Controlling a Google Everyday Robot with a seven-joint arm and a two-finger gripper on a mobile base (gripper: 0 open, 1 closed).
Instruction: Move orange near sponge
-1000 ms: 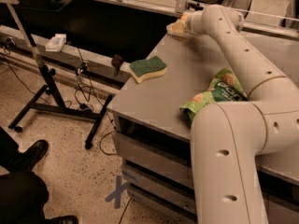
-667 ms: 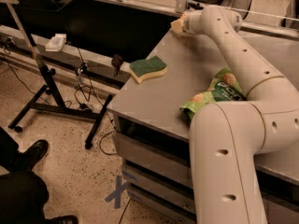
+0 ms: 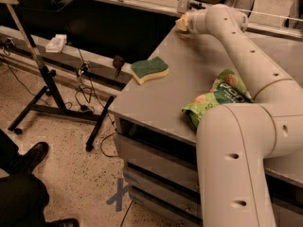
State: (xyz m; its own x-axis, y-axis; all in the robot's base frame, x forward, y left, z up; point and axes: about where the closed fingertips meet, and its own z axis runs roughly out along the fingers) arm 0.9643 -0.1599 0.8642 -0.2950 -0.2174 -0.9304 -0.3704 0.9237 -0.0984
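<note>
The sponge (image 3: pixel 149 69), dark green on top with a pale yellow body, lies on the grey table (image 3: pixel 156 103) near its left edge. My gripper (image 3: pixel 182 22) is at the table's far edge, well beyond the sponge and to its right, at the end of my white arm (image 3: pixel 246 60) that reaches across the table. The orange is partly in view, between the gripper's fingers.
A bright green snack bag (image 3: pixel 215 98) lies on the table next to my arm's near segment. A black metal stand (image 3: pixel 47 79) with cables stands on the floor at left. A person's dark shoe (image 3: pixel 28 157) is at lower left. Drawers (image 3: pixel 156 164) sit under the table.
My gripper has shifted slightly farther along the table's far edge. The sponge and the snack bag have not moved.
</note>
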